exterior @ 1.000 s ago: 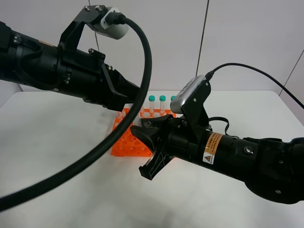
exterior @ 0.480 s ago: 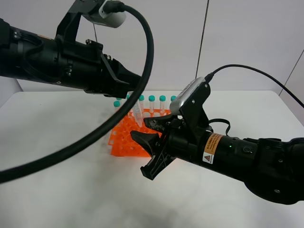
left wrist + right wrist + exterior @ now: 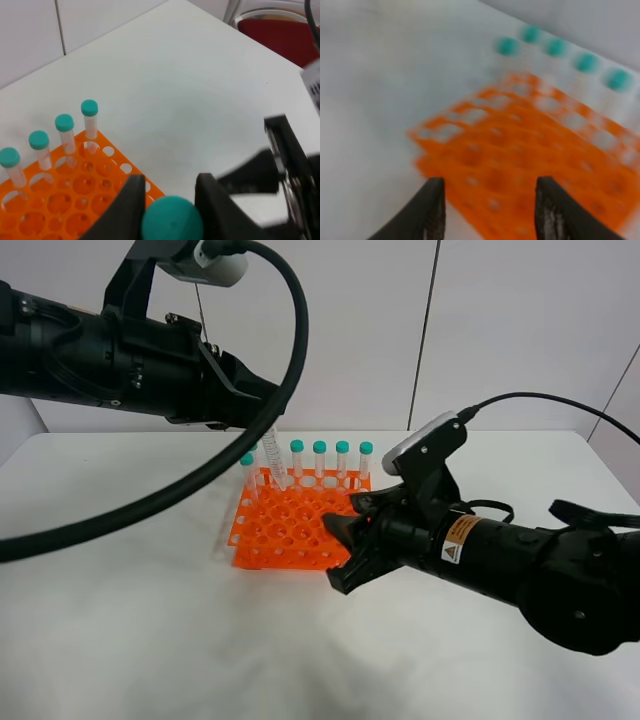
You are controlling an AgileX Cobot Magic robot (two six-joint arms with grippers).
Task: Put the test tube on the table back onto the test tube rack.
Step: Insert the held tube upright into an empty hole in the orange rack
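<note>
Above the far side of the test tube rack (image 3: 295,525), my left pincer (image 3: 168,192) is clamped on the test tube (image 3: 273,456) at its cap end. Only the high camera shows the clear tube itself, tilted, with its pointed tip down by the rack's far rows; I cannot tell whether the tip touches a hole. My left wrist camera shows just the teal-green cap (image 3: 172,220) pinched between my two black fingers (image 3: 129,202), and the tube's body is hidden beneath it. The orange rack stands on the white table (image 3: 120,640). Six other capped tubes (image 3: 320,455) stand upright along the rack's far side in the high view; four of them show in the left wrist view. My right pincer (image 3: 338,552) hangs just beside the rack's near corner, jaws spread and holding nothing. Its own camera is badly blurred, with the orange holes and teal caps smeared beyond counting
</note>
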